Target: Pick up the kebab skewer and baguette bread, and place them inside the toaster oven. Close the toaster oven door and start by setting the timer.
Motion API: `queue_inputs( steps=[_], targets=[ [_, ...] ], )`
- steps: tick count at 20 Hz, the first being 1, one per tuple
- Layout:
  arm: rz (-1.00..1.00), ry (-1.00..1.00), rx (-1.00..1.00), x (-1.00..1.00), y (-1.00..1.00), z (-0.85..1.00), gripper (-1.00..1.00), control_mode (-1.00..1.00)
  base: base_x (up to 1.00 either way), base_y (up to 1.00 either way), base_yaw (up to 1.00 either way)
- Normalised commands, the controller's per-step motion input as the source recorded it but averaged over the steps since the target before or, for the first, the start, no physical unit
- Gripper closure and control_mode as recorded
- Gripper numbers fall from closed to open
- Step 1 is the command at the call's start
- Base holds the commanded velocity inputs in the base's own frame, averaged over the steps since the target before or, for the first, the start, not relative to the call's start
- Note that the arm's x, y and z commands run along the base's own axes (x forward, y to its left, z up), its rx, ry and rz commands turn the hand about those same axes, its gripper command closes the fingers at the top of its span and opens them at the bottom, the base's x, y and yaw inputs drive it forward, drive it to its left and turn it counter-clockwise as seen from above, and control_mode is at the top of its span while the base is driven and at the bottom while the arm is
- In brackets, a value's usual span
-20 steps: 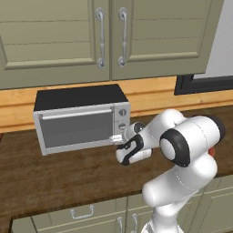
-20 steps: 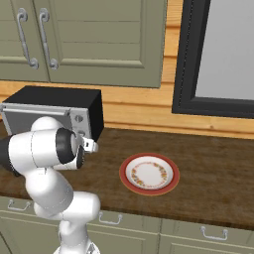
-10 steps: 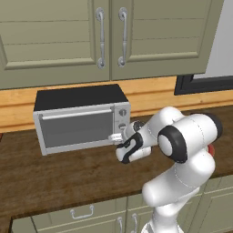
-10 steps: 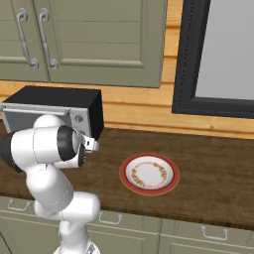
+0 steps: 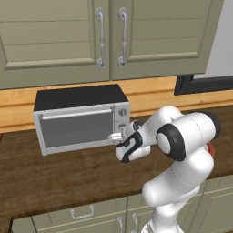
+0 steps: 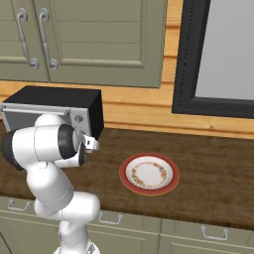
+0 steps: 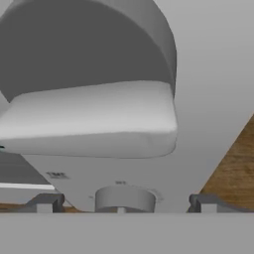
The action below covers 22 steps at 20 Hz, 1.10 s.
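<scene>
Gripper [image 7: 124,202] spread wide, holding nothing — a round knob [image 7: 124,198] between its fingertips, toaster oven [image 5: 82,119] panel directly ahead.

silver-grey boxy toaster oven [image 5: 82,119], black top, dark glass door [image 5: 76,129]; round plate [image 6: 149,173] red rim, white centre, brown ornament; dark brown wooden counter [image 5: 54,177]; olive-green cabinets [image 5: 109,36].

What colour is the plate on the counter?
The plate is white with a red rim and a brownish ring pattern, clearest in the right base view.
</scene>
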Motion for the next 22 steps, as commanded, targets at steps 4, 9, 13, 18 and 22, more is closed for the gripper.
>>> queue_inputs(
  steps=[4, 9, 13, 18, 22],
  targets=[
    [0.00, 0.00, 0.00, 0.00, 0.01, 0.00, -1.00, -1.00, 0.00, 0.00, 0.00],
    [0.00, 0.00, 0.00, 0.02, 0.00, -0.08, -1.00, -1.00, 0.00, 0.00, 0.00],
    [0.00, 0.00, 0.00, 0.01, 0.00, -0.15, -1.00, -1.00, 0.00, 0.00, 0.00],
    [0.00, 0.00, 0.00, 0.00, 0.00, -0.10, -1.00, -1.00, 0.00, 0.00, 0.00],
    [0.00, 0.00, 0.00, 0.00, 0.00, 0.00, 1.00, -1.00, 0.00, 0.00, 0.00]
  ],
)
